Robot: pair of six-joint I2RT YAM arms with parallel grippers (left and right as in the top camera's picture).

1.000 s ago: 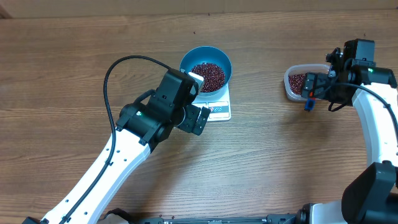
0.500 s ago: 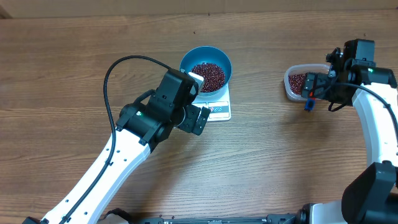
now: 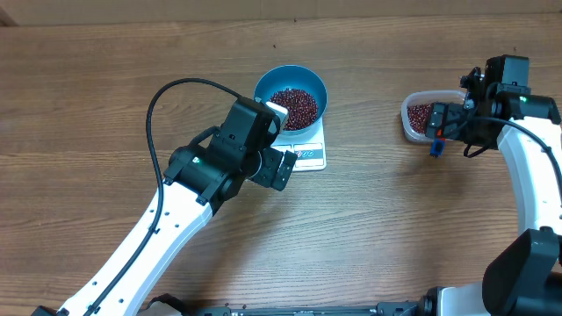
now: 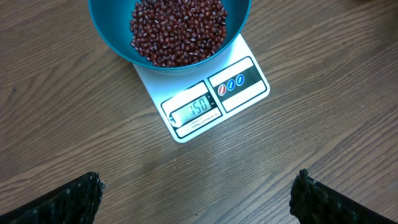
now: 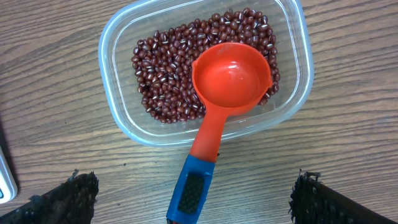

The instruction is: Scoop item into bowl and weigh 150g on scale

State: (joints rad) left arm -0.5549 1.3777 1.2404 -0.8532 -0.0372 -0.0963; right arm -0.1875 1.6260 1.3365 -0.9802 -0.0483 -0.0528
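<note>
Near the far edge of the tabletop (image 3: 395, 237), about midway along it, there's your bowl (image 4: 107, 31), sitting on the back half of the scale (image 4: 245, 79). It's carrying a good heap of beans (image 4: 179, 28) that covers its bottom. The display (image 4: 196, 107) on the scale's front strip is in plain sight from the left wrist, and it reads 150.

Your left gripper (image 4: 198, 182) hangs over the bare wood just in front of the scale. Its jaws are spread as wide as they go, one dark tip in each lower corner of the wrist view. They're released, with nothing between them and nothing touched; scale and bowl are both apart from them.

Over toward the right edge, on the far side, the clear tub (image 5: 118, 121) rests on the wood with more beans across its floor. The red scoop (image 5: 231, 73) lies in it, cup up and empty, resting on the beans. Its blue handle (image 5: 191, 191) pokes out over the tub's near wall.

Your right gripper (image 5: 194, 182) is right above that handle, jaws flung wide on either side of it. The tips stand well apart from the handle: no grip, no contact, nothing held.
</note>
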